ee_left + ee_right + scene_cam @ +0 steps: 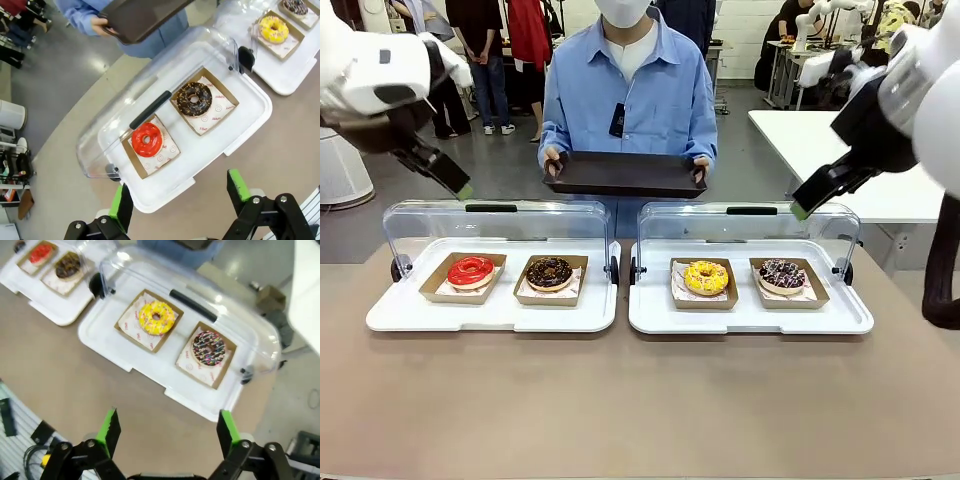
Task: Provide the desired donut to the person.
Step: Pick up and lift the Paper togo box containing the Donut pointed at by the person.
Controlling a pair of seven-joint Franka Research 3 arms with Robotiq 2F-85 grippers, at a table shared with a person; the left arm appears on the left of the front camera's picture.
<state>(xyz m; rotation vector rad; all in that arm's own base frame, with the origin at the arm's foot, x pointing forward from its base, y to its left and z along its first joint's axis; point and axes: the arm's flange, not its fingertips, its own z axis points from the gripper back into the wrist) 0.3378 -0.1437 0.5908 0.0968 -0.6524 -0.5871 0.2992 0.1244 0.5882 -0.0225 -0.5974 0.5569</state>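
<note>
Four ring donuts mid-frame: glossy red (470, 270), chocolate (550, 272), yellow sprinkled (706, 277), dark sprinkled (782, 274); square cardboard boats (433, 286). Two white plastic trays (490, 316), clear domed lids (430, 224). Wide, empty: left gripper (178, 187), right gripper (168, 419).

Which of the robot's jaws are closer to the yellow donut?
Right. The right jaws hang open above the raised lid behind the yellow donut; the left jaws hang above the other tray's lid, near the red donut.
</note>
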